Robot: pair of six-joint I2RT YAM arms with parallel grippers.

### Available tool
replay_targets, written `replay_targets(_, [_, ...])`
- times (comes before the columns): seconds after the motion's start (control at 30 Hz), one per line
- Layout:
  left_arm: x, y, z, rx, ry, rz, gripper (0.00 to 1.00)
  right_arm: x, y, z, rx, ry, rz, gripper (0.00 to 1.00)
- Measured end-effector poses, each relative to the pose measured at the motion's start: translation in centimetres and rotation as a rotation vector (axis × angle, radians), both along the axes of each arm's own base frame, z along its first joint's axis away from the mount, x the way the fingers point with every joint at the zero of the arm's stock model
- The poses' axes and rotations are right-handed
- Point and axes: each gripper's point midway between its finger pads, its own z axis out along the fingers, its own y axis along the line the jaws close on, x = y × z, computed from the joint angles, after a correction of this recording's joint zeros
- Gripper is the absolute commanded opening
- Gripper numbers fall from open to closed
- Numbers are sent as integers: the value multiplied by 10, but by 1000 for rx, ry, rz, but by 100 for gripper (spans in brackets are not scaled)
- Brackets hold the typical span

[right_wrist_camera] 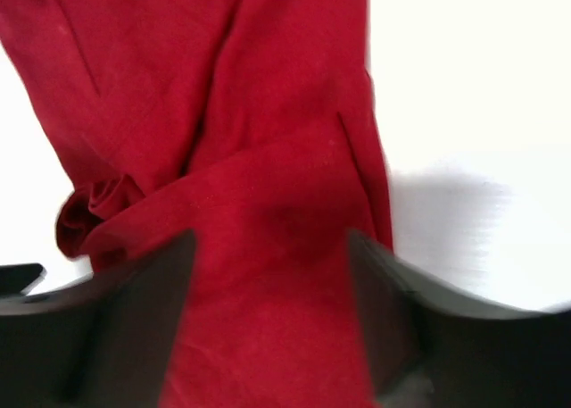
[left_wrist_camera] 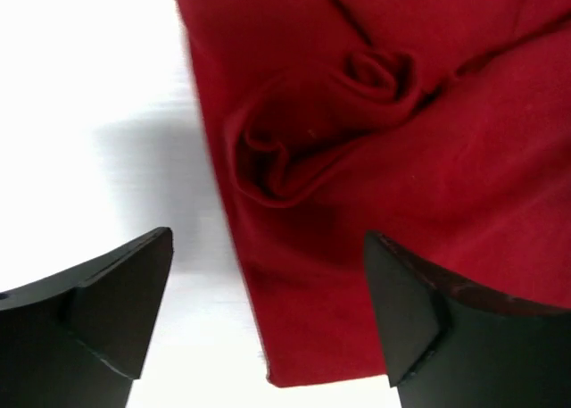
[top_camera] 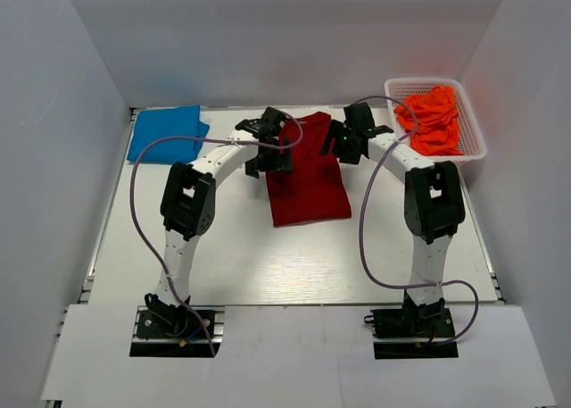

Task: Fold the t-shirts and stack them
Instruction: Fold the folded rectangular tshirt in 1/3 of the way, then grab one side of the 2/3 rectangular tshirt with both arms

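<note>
The dark red t-shirt (top_camera: 308, 180) lies on the table as a long, partly folded strip running from the back toward the middle. My left gripper (top_camera: 272, 149) is open above its left edge; in the left wrist view (left_wrist_camera: 268, 310) the fingers straddle the shirt's edge and corner, with a bunched fold (left_wrist_camera: 312, 131) further ahead. My right gripper (top_camera: 337, 143) is open above its right side; in the right wrist view (right_wrist_camera: 272, 292) red cloth (right_wrist_camera: 268, 158) fills the gap between the fingers. A folded bright blue t-shirt (top_camera: 166, 133) lies at the back left. Orange t-shirts (top_camera: 432, 118) fill a basket.
A white plastic basket (top_camera: 473, 136) stands at the back right corner. White walls enclose the table on the left, back and right. Purple cables loop off both arms over the table.
</note>
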Motion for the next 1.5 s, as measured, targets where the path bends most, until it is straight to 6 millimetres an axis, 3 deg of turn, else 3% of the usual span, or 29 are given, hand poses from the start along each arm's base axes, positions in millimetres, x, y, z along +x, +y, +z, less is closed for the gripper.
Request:
replay_targets(0.1, [4, 9, 5, 0, -14, 17, 100, 5, 2, 7, 4, -38, 17, 90])
replay_targets(0.2, [-8, 20, 9, -8, -13, 19, 100, -9, -4, 14, 9, -59, 21, 90])
replay_targets(0.27, [-27, 25, 12, -15, 0, 6, 100, -35, -12, 19, 12, -49, 17, 90])
replay_targets(0.4, [-84, 25, 10, -83, 55, -67, 100, -91, -32, 16, 13, -23, 10, 90])
replay_targets(0.5, [-125, 20, -3, -161, 102, -118, 98, -124, -44, -5, -3, 31, 5, 90])
replay_targets(0.6, [-148, 13, -22, -215, 167, -137, 88, -144, -50, -30, -22, 107, 8, 90])
replay_targets(0.73, [-151, 0, -35, -262, 199, -142, 80, -149, -51, -45, -30, 153, 2, 70])
replay_targets(0.77, [-148, -2, -35, -270, 190, -142, 73, -150, -51, -49, -29, 165, -6, 66])
replay_targets(0.8, [-146, -4, -34, -277, 181, -140, 73, -150, -51, -51, -32, 169, -4, 62])
replay_targets(0.9, [-142, -8, -38, -285, 173, -135, 60, -154, -53, -62, -37, 196, -11, 53])
replay_targets(1.0, [-139, -15, -42, -296, 174, -141, 39, -155, -52, -63, -31, 198, -14, 48])
replay_targets(1.03, [-139, -18, -43, -301, 179, -142, 24, -155, -52, -63, -30, 198, -13, 44])
replay_targets(1.07, [-140, -21, -45, -305, 182, -143, 15, -156, -52, -64, -28, 197, -13, 37])
replay_targets(1.13, [-143, -29, -48, -330, 192, -147, 0, -158, -51, -67, -22, 195, -8, 10])
replay_targets(1.17, [-146, -33, -48, -346, 198, -151, 0, -160, -51, -69, -17, 202, -11, 0])
replay_targets(1.33, [-160, -36, -46, -353, 223, -140, 0, -173, -52, -66, -7, 218, 11, 0])
replay_targets(1.43, [-184, -25, -41, -331, 268, -134, 0, -200, -58, -55, -14, 239, 37, 0])
replay_targets(1.5, [-206, -22, -30, -340, 308, -160, 0, -220, -61, -37, -8, 238, 67, 0])
